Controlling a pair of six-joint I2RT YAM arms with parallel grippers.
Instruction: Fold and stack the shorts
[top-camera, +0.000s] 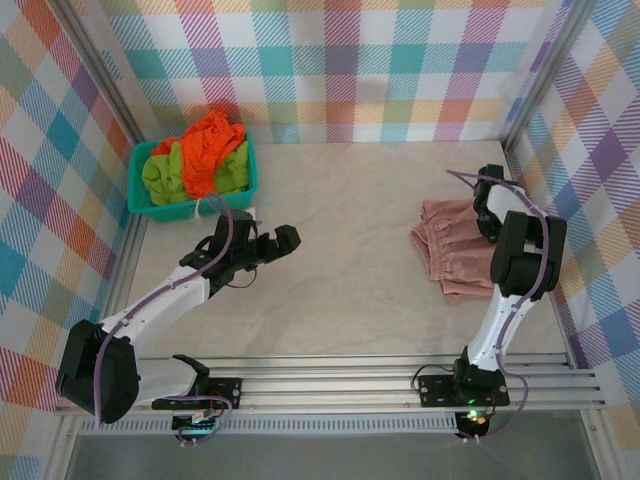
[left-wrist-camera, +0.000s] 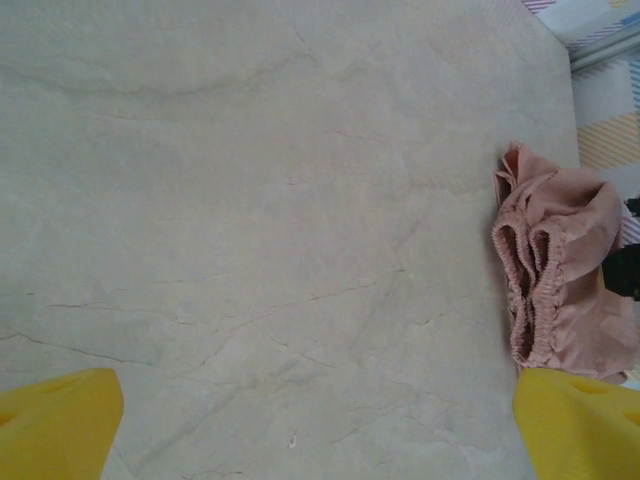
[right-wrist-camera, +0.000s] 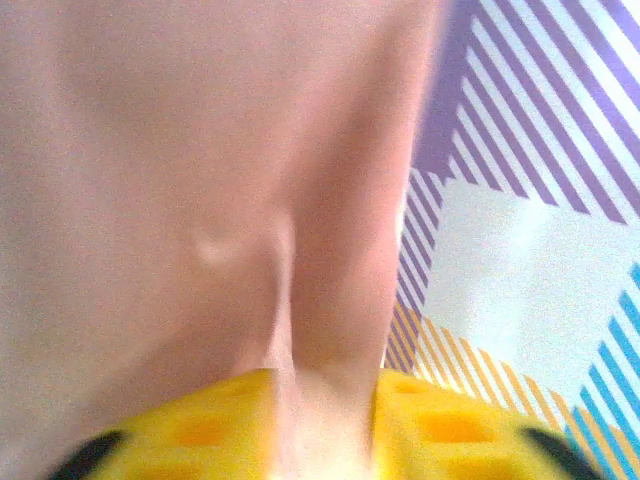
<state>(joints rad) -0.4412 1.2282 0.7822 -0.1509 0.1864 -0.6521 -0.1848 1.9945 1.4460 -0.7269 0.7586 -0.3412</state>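
While right gripper (right-wrist-camera: 322, 415) opens just over the pink shorts (top-camera: 452, 262), cloth looks limp, light; a bunched edge likely holds best. Left gripper (left-wrist-camera: 318, 425) spread, empty.

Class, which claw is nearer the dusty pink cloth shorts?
Right. The right claw is opening just over the dusty pink cloth shorts; the left claw, open, hovers far off across the marbled table.

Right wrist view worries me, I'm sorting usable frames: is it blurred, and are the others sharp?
Right wrist: dusty pink cloth shorts and right gripper's yellow fingers close to the lens, both out of focus. Left wrist: sharp, beige table veins crisp. Top external: evenly lit, no glare.
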